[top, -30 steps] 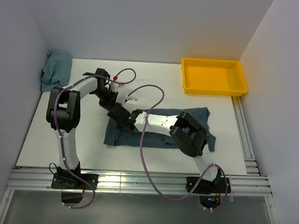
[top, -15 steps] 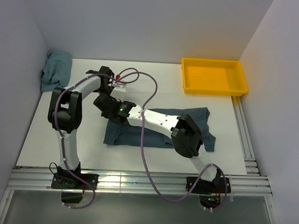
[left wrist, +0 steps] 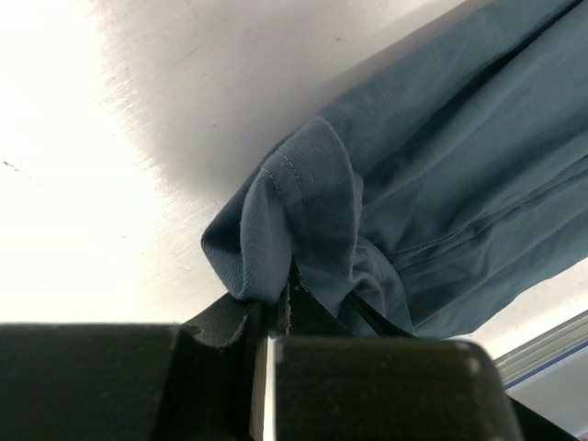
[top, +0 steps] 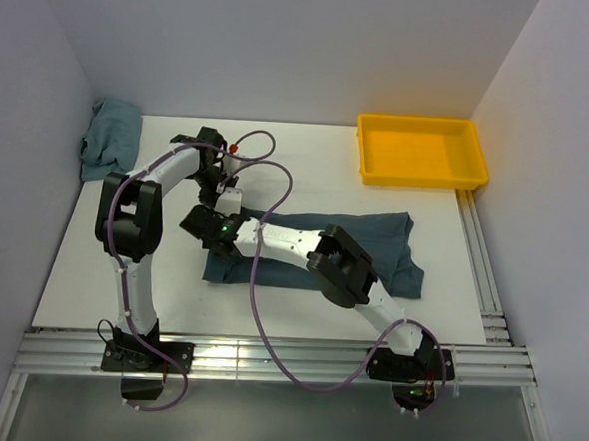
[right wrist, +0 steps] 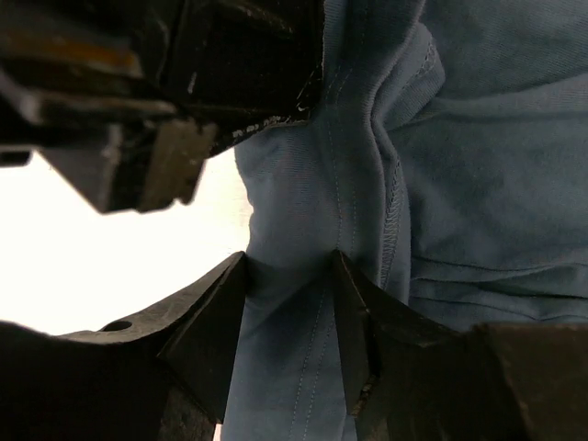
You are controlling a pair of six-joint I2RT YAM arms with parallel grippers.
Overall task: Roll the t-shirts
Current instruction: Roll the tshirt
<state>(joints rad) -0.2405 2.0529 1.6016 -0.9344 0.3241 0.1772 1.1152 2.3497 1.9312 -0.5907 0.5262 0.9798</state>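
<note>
A dark slate-blue t-shirt (top: 373,240) lies folded into a long band across the middle of the table. My left gripper (top: 223,192) is at the band's left end. In the left wrist view it (left wrist: 276,308) is shut on a bunched hem corner of the t-shirt (left wrist: 441,165), lifted off the white table. My right gripper (top: 202,221) is right beside it, at the same end. In the right wrist view its jaws (right wrist: 289,262) stand apart with a stitched strip of the t-shirt (right wrist: 478,165) running between them. The left gripper (right wrist: 303,96) shows just beyond.
A yellow plastic tray (top: 422,178) stands at the back right. A crumpled blue-green cloth (top: 112,137) sits in the back left corner against the wall. Purple cables loop along and over the arms. Metal rails run along the near and right edges.
My right gripper has slid left along the shirt to its left end, and its jaws have widened. The left gripper has shifted slightly, still pinching the corner.
</note>
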